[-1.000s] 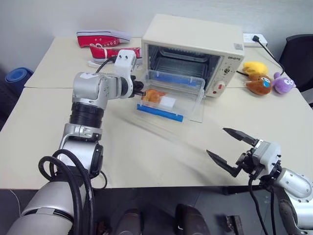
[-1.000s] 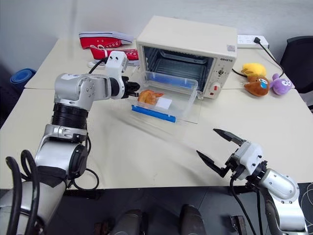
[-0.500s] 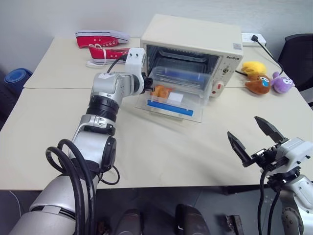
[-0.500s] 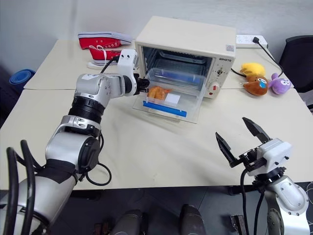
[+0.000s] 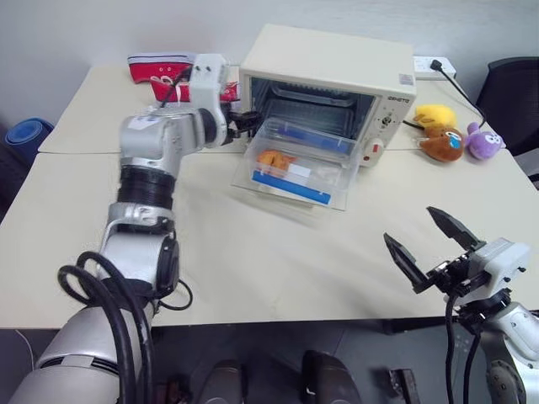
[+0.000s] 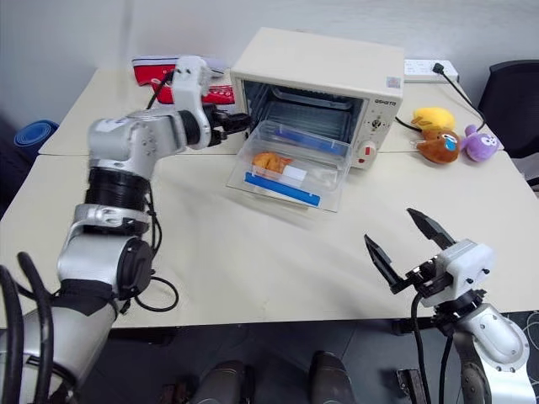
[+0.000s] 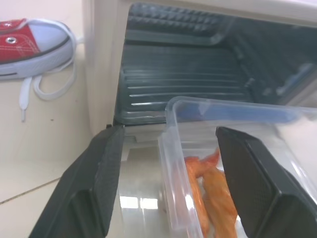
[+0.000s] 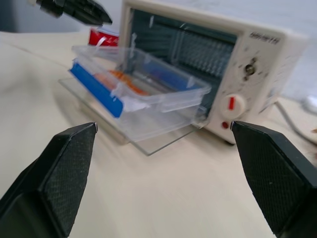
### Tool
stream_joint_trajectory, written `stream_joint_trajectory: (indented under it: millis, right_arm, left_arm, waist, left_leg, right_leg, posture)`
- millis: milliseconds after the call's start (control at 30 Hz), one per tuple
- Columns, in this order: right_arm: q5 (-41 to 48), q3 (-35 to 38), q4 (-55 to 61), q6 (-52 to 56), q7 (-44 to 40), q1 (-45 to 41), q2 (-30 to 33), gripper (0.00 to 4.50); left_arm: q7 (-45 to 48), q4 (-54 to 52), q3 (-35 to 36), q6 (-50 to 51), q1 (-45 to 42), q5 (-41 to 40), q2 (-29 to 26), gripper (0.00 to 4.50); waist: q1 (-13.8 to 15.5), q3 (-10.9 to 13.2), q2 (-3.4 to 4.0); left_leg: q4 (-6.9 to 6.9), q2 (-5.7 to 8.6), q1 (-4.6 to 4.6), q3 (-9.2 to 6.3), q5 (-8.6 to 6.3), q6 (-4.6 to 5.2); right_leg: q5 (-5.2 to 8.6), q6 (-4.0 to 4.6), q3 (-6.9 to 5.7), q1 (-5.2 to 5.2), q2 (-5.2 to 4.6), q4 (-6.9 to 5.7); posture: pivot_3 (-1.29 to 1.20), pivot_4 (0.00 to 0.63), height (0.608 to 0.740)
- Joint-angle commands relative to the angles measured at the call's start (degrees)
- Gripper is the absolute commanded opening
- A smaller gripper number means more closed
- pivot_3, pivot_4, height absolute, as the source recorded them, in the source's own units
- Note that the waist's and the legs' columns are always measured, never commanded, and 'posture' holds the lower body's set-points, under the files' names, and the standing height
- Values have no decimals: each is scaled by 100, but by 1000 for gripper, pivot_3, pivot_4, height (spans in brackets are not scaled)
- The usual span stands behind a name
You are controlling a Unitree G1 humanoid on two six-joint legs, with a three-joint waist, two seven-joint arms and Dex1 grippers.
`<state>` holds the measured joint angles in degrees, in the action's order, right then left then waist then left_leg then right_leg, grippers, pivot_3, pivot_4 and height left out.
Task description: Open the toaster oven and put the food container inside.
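Observation:
The cream toaster oven [image 5: 333,63] stands at the back of the table with its glass door [image 5: 290,195] folded down flat. On that door lies the clear food container [image 5: 299,162], blue clip toward me and orange pieces inside, its far end at the oven's mouth [image 7: 188,74]. My left gripper [image 5: 246,122] hovers open just off the container's left end, by the oven's left edge, touching nothing. In the left wrist view the container's corner [image 7: 173,111] sits between the spread fingers [image 7: 94,183]. Well short of the oven, my right gripper [image 5: 408,225] hangs open and empty over the table's front right.
Red sneakers [image 5: 164,67] lie behind my left arm at the table's back left. Plush toys [image 5: 455,135] sit right of the oven, with a power strip [image 5: 429,63] and cable behind them. A black chair [image 5: 515,93] stands at the far right.
My left gripper let go of the container, opened, and drew back up and to the left. The container slid closer to the oven mouth on the door. The right gripper stayed open.

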<state>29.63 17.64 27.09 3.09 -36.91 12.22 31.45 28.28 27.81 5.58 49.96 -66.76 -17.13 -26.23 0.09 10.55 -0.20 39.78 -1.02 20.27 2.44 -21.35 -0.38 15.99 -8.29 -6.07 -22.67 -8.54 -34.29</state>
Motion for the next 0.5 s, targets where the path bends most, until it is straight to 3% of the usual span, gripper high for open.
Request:
stream_joint_trajectory:
  millis: [33, 200, 333, 433, 500]
  right_arm:
    - [162, -242, 43, 926, 62, -476, 371, 3935]
    - [-129, -925, -380, 1563, -243, -1375, 743, 2343]
    - [-458, -1308, -1103, 1477, -590, -2023, 802, 882]
    - [-853, -1692, -1929, 1253, -841, -2721, 711, 43]
    - [-1017, -1835, -2320, 1108, -927, -3053, 601, 14]
  left_arm:
    - [1540, -615, -173, -1188, 816, 36, -876, 2565]
    - [3250, -475, -408, -3168, 2050, 114, -1394, 1126]
    - [3692, -784, -575, -3512, 2530, -5, -1132, 0]
    - [3656, -941, -846, -4046, 2670, 138, -575, 0]
    - [3420, -735, -878, -4216, 2596, 259, -265, 0]
  waist:
    - [-74, -4, 7]
    - [78, -5, 10]
    - [215, -3, 5]
    - [236, -5, 3]
    - [223, -5, 2]
  left_leg:
    - [-2, -4, -4, 4, 0, -1]
    - [12, -3, 7, -3, 1, -2]
    - [37, 1, 29, -11, -6, 11]
    - [39, 8, 27, -6, -9, 22]
    - [42, 10, 27, -7, -8, 26]
  right_leg:
    - [1, 1, 1, -1, 2, -1]
    - [2, 5, -5, -3, 1, 0]
    - [-1, -1, -11, -2, -1, 7]
    - [-6, -7, -7, 4, -7, 10]
    - [-8, -10, -7, 5, -10, 9]
  posture:
    - [0, 150, 740]
    - [0, 150, 740]
    - [0, 150, 740]
    - [0, 150, 740]
    - [0, 150, 740]
